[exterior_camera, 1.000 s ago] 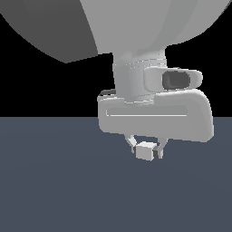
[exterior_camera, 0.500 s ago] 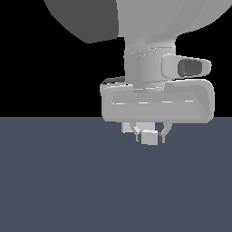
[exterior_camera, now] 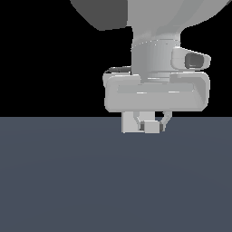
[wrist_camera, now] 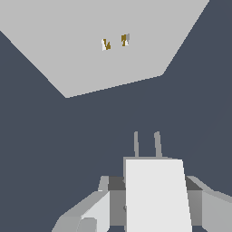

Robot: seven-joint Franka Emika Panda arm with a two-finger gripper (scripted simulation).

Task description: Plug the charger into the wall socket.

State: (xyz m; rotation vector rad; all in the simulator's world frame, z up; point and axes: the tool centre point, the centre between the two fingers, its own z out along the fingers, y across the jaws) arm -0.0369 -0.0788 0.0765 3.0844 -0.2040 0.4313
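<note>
**Ana:** Charger first: where is it? From the wrist view it's the white block sitting between the fingers, with two thin prongs sticking out ahead of it.

**Ben:** Agreed. The gripper has its jaws drawn in nearly all the way and clamped on that small block. In the exterior view it hangs just under the hand, lifted off the dark floor.

**Ana:** And the wall socket?

**Ben:** The flat grey-white panel ahead in the wrist view, apart from the prongs, with two small slots that show a brownish tint. The exterior view shows only part of it; the hand hides the rest.

**Ana:** What could spoil this?

**Ben:** Alignment, I'd judge. The panel looks skewed relative to the charger, and the slot pair sits off the line the prongs point along. Pushed forward like that, the prongs would meet the flat face beside the slots, not enter them.

**Ana:** Then what?

**Ben:** The block could twist or slide between the fingers, since they hold only a small body. A wrong roll angle would do the same: one prong catches, the other rides the surface.
</note>
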